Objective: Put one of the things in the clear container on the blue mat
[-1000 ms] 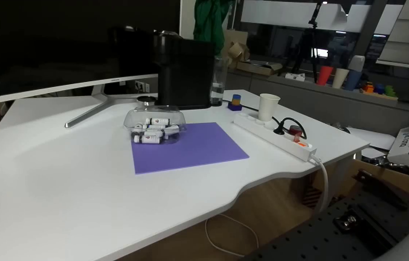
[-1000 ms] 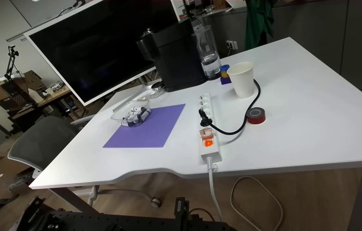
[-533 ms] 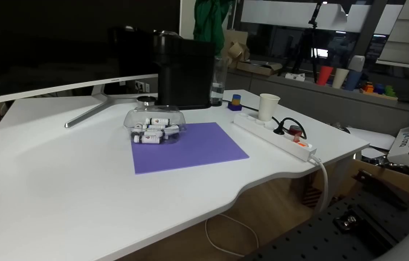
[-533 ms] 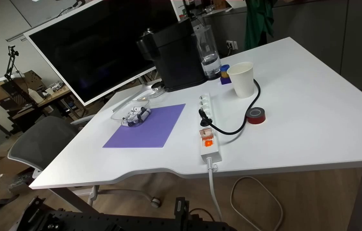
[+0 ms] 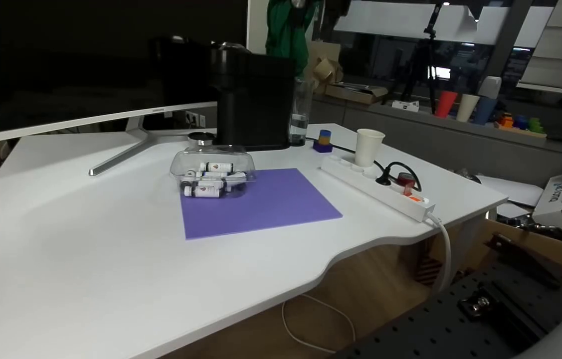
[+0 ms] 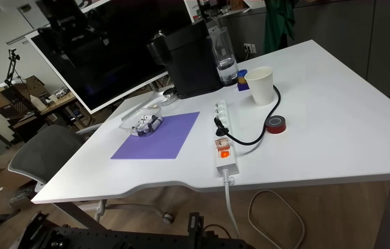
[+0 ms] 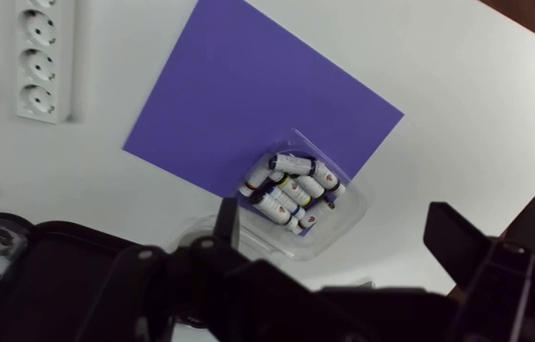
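The clear container [image 5: 247,162] stands partly on the back-left corner of the blue mat [image 5: 271,209]. It holds several small white-labelled bottles [image 5: 206,191] lying on their sides. In an exterior view the container [image 6: 129,121], bottles [image 6: 150,125] and mat [image 6: 160,145] show too. My gripper [image 6: 83,47] is blurred, high above the table in front of the monitor. In the wrist view my gripper [image 7: 335,223] is open, with nothing between its fingers. The container [image 7: 343,223] and bottles [image 7: 293,190] lie below it, nearer the left finger; the mat [image 7: 258,85] is beyond.
A tall black machine [image 5: 256,99] with a water tank [image 5: 299,119] stands behind the container. The monitor [image 5: 86,60] is behind left. A white power strip [image 5: 375,187], a paper cup [image 5: 368,147], stacked blocks [image 5: 323,142] and a tape roll [image 6: 275,124] are to the mat's right.
My gripper has come into an exterior view at the upper left, where it did not show before. The container, bottles and mat have not moved.
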{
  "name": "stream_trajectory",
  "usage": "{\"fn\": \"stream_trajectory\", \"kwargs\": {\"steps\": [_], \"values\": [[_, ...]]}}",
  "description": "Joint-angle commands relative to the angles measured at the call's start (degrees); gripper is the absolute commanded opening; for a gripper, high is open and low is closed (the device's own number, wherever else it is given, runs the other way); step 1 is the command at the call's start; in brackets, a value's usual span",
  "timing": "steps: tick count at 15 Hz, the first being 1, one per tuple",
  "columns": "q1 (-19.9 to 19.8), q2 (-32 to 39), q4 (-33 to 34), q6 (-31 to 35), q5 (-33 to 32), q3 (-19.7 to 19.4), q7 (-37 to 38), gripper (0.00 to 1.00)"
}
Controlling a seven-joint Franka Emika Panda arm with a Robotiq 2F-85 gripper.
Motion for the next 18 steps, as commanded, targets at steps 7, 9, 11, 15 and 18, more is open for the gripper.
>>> {"fn": "stream_trajectory", "kwargs": {"steps": [7,9,11,15,18], "values": [[4.8,11.6,-9.0,19.6,4.4,7.1,-5.2,1.0],[4.4,14.1,-8.7,20.7,4.4,7.6,-5.2,1.0],[4.3,14.3,-8.5,20.8,4.4,7.6,-5.2,1.0],[2.5,21.6,-5.6,29.1,-3.4,9.1,0.4,1.0],[1.5,29.7,-1.7,34.4,-15.0,9.2,9.9,1.0]]}}
